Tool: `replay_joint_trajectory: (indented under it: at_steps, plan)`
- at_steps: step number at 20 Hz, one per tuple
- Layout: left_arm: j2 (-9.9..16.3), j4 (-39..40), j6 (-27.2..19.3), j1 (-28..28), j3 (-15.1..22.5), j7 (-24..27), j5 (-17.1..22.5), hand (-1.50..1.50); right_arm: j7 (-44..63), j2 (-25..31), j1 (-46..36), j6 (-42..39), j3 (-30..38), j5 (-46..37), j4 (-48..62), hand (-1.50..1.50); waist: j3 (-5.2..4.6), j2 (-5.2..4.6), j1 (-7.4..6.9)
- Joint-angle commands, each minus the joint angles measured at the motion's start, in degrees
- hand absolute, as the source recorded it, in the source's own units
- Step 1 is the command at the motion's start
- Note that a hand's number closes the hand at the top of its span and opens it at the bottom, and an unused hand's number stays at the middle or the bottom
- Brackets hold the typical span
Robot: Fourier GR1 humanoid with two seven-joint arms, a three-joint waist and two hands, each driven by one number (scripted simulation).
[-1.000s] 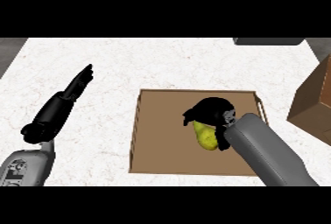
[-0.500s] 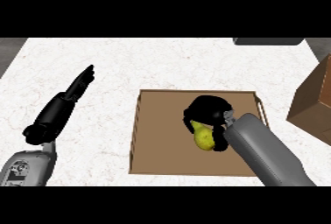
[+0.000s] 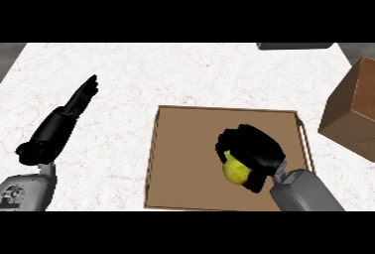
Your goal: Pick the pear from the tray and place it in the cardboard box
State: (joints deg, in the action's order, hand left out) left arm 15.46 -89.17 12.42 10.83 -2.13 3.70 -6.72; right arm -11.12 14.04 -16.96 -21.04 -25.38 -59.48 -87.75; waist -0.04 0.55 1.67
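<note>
A yellow-green pear [image 3: 235, 169] shows under my right hand [image 3: 251, 148], whose black fingers curl round it over the brown tray [image 3: 183, 149]. Most of the pear is hidden by the hand; I cannot tell whether it is lifted off the tray. The cardboard box [image 3: 353, 111] stands at the right edge, beyond the tray's right rim. My left hand [image 3: 67, 115] rests open over the white counter at the left, fingers straight and pointing away.
The white speckled counter [image 3: 168, 74] stretches behind and left of the tray. A dark grey object [image 3: 295, 46] lies at the far edge, top right.
My right hand, curled round the pear, has drawn slightly toward the tray's near side. The left hand has not moved.
</note>
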Motion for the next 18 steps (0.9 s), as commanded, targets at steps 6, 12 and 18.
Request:
replay_joint_trajectory:
  at_steps: [6, 12, 18]
  plan:
    - [-0.7, -0.4, 0.1, 0.5, 0.1, 0.8, -0.4, 0.0, 2.6, 5.0, 11.5, 6.3, 2.0, -3.4, -27.1, 1.5, 0.03, -0.29, -0.59]
    - [-1.2, 0.0, 0.2, 0.4, -0.1, -0.5, -0.2, 0.0, 12.4, 1.8, 12.7, -1.2, 14.7, 5.8, -42.1, 1.5, -0.01, -0.29, 0.01]
    - [-2.0, -0.3, -0.3, -0.1, 1.8, 0.4, -2.3, 0.0, 21.9, -2.4, 5.8, -1.9, 30.6, 13.4, -38.8, 1.5, 0.02, -0.65, -1.41]
